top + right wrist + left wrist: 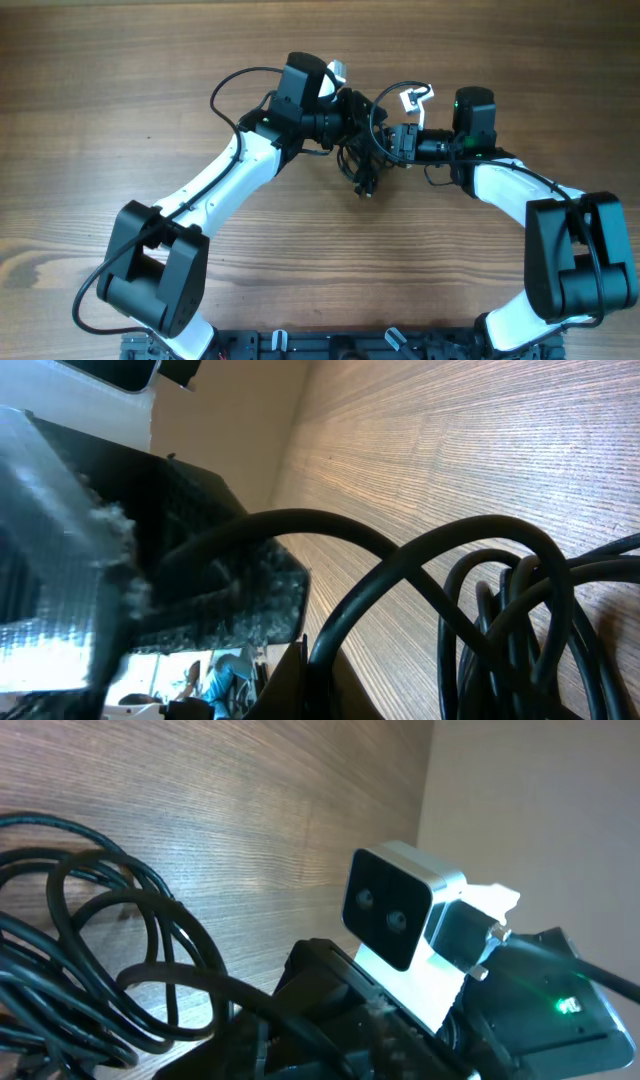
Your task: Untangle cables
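The cables (362,152) are a tangle of thin black cords hanging between my two grippers, and one end trails down toward the table (366,190). My left gripper (352,112) reaches into the tangle from the upper left. Its jaws are buried in dark shapes, so their state is unclear. My right gripper (398,142) comes in from the right. In the right wrist view it (312,678) is shut on one cable (345,610), which arcs up and right into the loose loops. Loose cable loops (110,950) fill the left of the left wrist view.
The wooden table (150,80) spreads all round the arms. The right arm's wrist camera (400,915) sits close in front of the left wrist view. A dark rack (340,345) runs along the table's near edge.
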Robot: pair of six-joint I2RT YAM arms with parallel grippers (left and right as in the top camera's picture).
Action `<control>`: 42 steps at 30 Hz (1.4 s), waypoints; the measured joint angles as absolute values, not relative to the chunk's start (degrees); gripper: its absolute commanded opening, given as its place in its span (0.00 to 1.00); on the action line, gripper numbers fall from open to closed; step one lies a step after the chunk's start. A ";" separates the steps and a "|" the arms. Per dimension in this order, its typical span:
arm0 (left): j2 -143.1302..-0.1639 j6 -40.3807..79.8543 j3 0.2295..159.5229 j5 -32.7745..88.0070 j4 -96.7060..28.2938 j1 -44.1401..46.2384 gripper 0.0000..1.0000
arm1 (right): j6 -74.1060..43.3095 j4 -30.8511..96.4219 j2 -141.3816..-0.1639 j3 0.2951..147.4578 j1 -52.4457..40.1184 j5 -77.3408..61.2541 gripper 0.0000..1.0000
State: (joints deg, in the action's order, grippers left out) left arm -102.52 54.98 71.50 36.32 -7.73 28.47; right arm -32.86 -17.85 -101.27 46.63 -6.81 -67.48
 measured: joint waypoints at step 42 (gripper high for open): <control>-101.67 35.79 71.61 32.49 -28.01 27.81 0.05 | -39.00 -18.46 -101.41 46.54 8.95 -66.37 0.04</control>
